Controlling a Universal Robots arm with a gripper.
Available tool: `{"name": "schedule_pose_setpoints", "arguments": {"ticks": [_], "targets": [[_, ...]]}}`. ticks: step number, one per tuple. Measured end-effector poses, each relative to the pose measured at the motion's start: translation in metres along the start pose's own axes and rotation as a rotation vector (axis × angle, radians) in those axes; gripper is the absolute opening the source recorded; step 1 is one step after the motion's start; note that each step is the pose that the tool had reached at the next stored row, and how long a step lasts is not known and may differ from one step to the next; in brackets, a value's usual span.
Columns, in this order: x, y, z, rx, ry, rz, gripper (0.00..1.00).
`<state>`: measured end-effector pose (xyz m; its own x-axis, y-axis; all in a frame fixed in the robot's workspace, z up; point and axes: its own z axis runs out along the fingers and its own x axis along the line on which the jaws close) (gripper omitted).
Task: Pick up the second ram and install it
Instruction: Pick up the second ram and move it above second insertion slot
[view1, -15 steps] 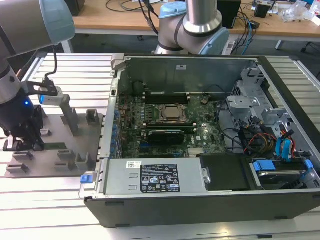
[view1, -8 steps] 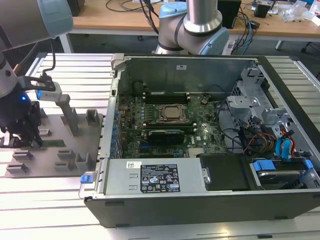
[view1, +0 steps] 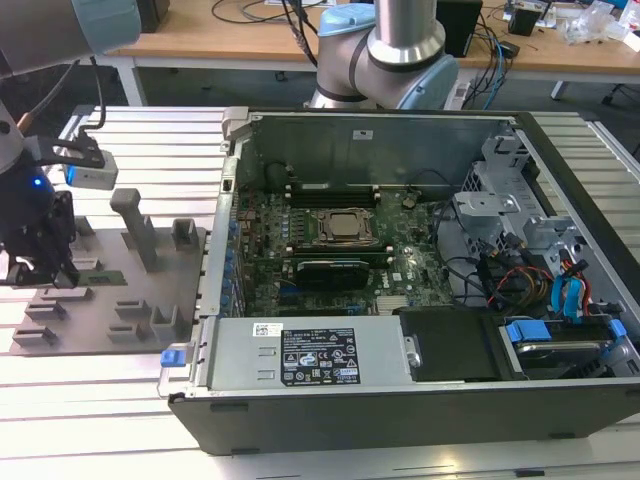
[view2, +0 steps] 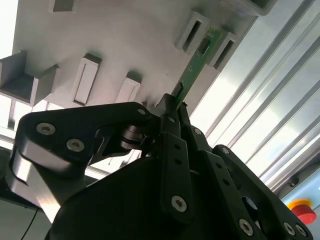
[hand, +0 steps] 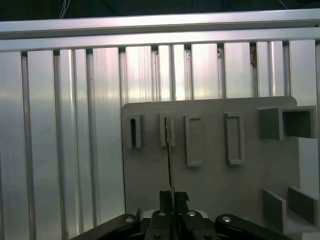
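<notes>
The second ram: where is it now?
The second ram is over the grey holder plate at the exterior view's left, gripped by the end effector.

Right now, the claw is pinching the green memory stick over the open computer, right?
No. The claw is pinching the green memory stick over the grey holder plate, beside the open computer; the exterior view shows it.

Open computer case (view1: 400, 425) beside grey tray (view1: 90, 320)

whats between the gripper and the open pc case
In the exterior view, the grey holder plate with its upright blocks, plus the second ram, which the gripper is shut on at one end.
</notes>
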<state>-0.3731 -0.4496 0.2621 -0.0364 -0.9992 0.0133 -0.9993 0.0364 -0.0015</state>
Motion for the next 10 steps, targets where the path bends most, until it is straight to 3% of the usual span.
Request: {"name": "schedule_pose_setpoints", "arguments": {"ticks": [2,5,10], "targets": [[0.0001,0.0000,-0.0064,-0.0001,0.0001,0.000,0.14],[0.0003,0.0000,-0.0225,0.0000,0.0000,0.000,0.14],[0.0005,0.0000,-0.0338,-0.0001,0.0000,0.000,0.14]]}}
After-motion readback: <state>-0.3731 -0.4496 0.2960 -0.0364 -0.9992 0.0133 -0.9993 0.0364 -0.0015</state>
